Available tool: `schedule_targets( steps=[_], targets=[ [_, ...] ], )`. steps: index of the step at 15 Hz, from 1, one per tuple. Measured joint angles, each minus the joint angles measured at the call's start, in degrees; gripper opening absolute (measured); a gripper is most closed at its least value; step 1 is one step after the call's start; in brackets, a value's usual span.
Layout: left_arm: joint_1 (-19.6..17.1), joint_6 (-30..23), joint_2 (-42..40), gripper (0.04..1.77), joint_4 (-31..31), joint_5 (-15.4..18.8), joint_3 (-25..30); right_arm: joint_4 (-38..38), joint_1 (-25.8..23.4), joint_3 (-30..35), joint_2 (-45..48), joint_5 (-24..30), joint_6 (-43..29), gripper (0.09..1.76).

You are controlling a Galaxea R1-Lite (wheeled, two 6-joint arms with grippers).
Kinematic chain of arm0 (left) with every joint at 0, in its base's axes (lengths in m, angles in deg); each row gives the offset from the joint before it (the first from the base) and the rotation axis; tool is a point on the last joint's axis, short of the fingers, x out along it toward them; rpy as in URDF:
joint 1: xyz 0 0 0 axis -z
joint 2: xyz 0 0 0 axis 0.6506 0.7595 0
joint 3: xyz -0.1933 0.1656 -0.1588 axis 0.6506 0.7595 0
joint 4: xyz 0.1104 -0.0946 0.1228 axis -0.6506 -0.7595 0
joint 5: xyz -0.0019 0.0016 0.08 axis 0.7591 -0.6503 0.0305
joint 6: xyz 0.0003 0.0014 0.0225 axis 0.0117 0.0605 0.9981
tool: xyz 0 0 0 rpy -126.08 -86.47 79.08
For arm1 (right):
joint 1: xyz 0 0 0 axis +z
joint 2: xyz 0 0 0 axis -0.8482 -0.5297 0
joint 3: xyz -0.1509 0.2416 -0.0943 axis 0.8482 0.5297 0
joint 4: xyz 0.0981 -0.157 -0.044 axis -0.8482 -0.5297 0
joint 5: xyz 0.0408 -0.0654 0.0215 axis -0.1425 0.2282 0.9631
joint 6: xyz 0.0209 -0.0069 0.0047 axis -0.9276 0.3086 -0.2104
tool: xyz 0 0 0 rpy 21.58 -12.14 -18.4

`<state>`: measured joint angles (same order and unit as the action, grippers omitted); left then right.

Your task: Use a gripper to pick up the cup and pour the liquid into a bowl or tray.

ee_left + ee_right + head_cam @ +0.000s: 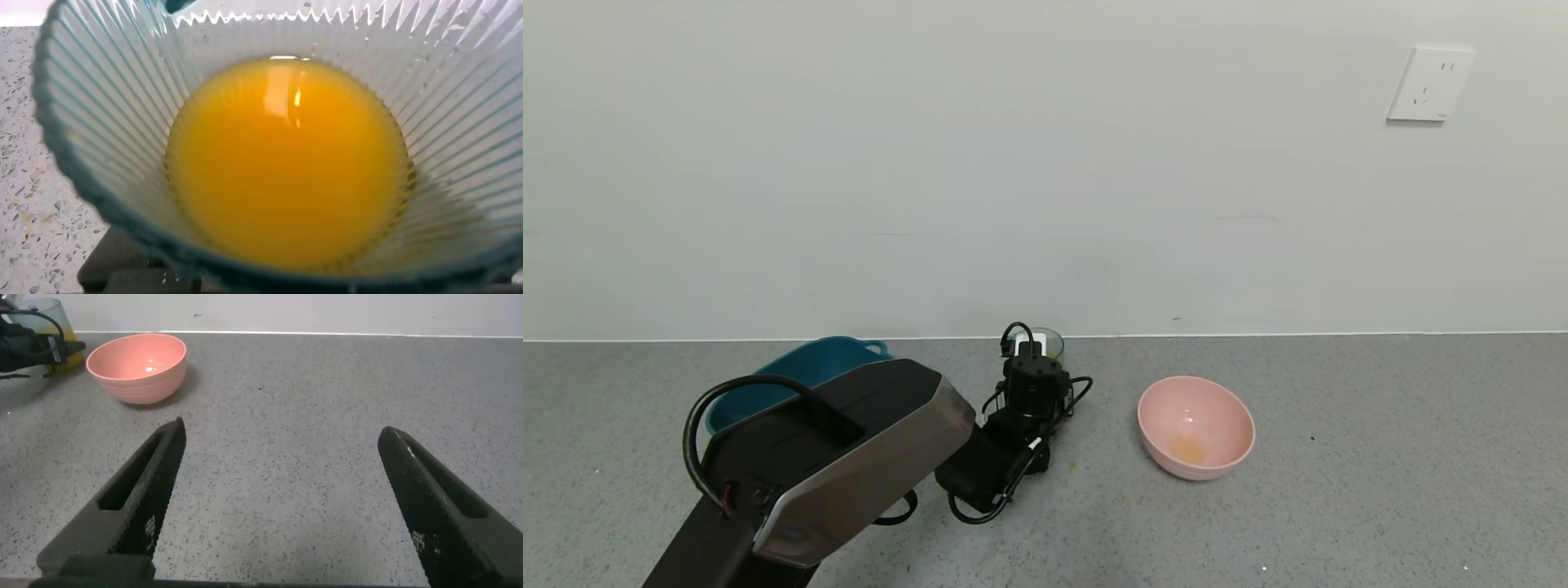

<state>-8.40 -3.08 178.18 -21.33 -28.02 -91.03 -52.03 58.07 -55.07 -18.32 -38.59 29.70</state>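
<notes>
Frankly, I couldn't tell whether my left pincer (1031, 353) gripped the ribbed plastic cup (98, 147); light but slosh-prone with juice (286, 163), it wanted a mid-wall hold.

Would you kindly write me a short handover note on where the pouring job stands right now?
Left hand: reached out at the cup near the wall; I can't tell whether it has closed on it.
Right hand: open, idle above bare tabletop, off to the side of the pink bowl.
Cup: upright, with the orange liquid inside, as the left wrist view shows.
Teal tray: on the robot's left of the cup, partly hidden behind the left arm.
Pink bowl: holds a small orange trace at its bottom.
Done: approach to the cup.
Unconfirmed: grasp.
Left: lift, carry to the tray, pour.
</notes>
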Motion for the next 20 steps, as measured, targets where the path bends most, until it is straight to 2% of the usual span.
schedule_targets(
  steps=[13,20],
  targets=[
    [0.0,0.0,-0.9,1.31,-0.1,0.0,1.0,0.0,0.0,0.0,0.0,0.0,0.0,1.71],
    [0.3,0.5,-5.9,1.31,-0.4,0.2,4.5,0.0,0.0,0.0,0.0,0.0,0.0,1.71]
  ],
)
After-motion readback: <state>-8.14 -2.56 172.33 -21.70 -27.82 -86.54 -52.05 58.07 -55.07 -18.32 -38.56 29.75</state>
